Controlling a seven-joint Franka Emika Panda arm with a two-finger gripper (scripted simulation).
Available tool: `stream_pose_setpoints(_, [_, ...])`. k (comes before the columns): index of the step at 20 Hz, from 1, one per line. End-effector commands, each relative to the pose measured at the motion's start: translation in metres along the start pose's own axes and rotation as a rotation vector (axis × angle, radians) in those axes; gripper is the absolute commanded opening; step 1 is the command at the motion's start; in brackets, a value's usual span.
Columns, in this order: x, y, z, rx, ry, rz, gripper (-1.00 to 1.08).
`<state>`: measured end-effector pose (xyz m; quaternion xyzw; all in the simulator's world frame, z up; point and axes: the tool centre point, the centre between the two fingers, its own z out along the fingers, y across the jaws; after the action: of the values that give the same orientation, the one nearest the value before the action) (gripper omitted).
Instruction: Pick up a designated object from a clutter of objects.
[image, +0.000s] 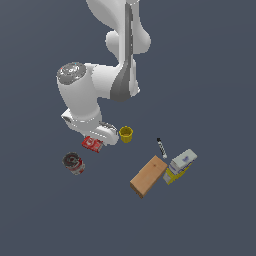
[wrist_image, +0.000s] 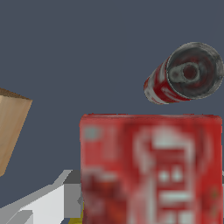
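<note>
Your gripper (image: 102, 134) sits directly over the red box (image: 92, 144), which fills the wrist view; finger spread cannot be told.

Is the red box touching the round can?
Apart. The wrist view shows bare grey floor between the red box and the can.
</note>
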<state>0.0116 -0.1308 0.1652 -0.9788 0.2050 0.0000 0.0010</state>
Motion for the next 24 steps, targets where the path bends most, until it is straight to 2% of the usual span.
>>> stream_pose_setpoints(1, [-0.008,0.008,-0.023,0.000,0.000,0.000,-1.00])
stream_pose_setpoints(16, [-0.054,0.056,-0.171,-0.001,0.000,0.001,-1.00])
stream_pose_setpoints(24, [-0.070,0.074,-0.228,-0.002,0.000,0.001,-1.00])
